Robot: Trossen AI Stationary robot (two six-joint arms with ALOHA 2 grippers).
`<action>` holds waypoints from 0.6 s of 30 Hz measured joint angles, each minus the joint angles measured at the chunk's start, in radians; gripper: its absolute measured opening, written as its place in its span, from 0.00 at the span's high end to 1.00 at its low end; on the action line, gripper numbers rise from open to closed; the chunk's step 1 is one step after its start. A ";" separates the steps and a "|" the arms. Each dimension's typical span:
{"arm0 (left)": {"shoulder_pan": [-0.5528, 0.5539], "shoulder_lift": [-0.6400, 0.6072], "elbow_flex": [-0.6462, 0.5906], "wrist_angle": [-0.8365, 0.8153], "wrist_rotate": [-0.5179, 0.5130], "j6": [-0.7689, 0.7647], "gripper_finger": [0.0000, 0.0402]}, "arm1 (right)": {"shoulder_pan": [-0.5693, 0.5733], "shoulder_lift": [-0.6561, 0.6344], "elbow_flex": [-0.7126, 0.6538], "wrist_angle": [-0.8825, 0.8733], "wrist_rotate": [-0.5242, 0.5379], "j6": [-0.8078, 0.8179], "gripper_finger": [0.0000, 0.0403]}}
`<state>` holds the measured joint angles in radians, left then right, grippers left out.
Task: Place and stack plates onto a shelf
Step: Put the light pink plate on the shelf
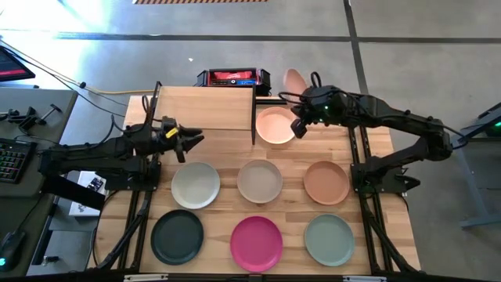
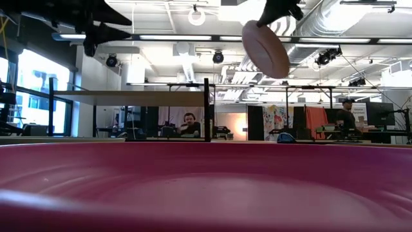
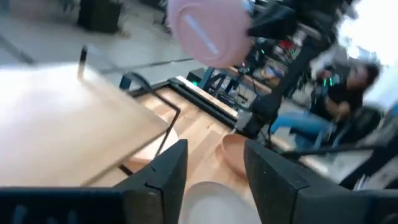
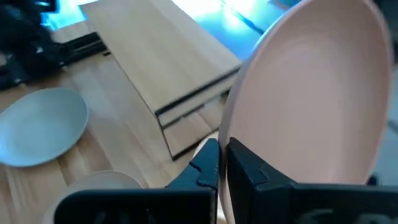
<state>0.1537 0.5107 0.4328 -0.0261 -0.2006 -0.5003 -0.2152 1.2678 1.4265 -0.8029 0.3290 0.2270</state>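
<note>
Right pincer [image 4: 221, 163]: clenched on the rim of the pink plate [image 4: 305, 106], held tilted in the air beside the shelf [image 1: 205, 108], above the peach plate [image 1: 275, 125]. Left pincer [image 1: 190, 141]: released, empty, hovering at the shelf's near edge. On the table [image 1: 297, 157]: off-white [image 1: 196, 185], beige [image 1: 259, 180], terracotta [image 1: 326, 182], dark green [image 1: 177, 236], magenta [image 1: 256, 242] and sage green [image 1: 329, 239] plates, set apart in two rows.

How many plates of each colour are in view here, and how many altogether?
pink plate: 1
peach plate: 1
off-white plate: 1
beige plate: 1
terracotta plate: 1
dark green plate: 1
magenta plate: 1
sage green plate: 1
Total: 8
</note>
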 joint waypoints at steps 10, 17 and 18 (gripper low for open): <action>0.058 0.058 0.001 0.122 -0.031 -0.389 0.61 | 0.068 0.037 0.000 0.045 -0.004 -0.325 1.00; 0.091 0.104 0.002 0.175 -0.043 -0.544 0.64 | 0.117 0.100 0.000 0.053 -0.003 -0.502 1.00; 0.092 0.111 0.002 0.179 -0.039 -0.546 0.65 | 0.122 0.110 0.000 0.052 -0.004 -0.518 1.00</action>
<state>0.2460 0.6216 0.4343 0.1531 -0.2394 -1.0465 -0.0936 1.3780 1.4265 -0.7509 0.3253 -0.2909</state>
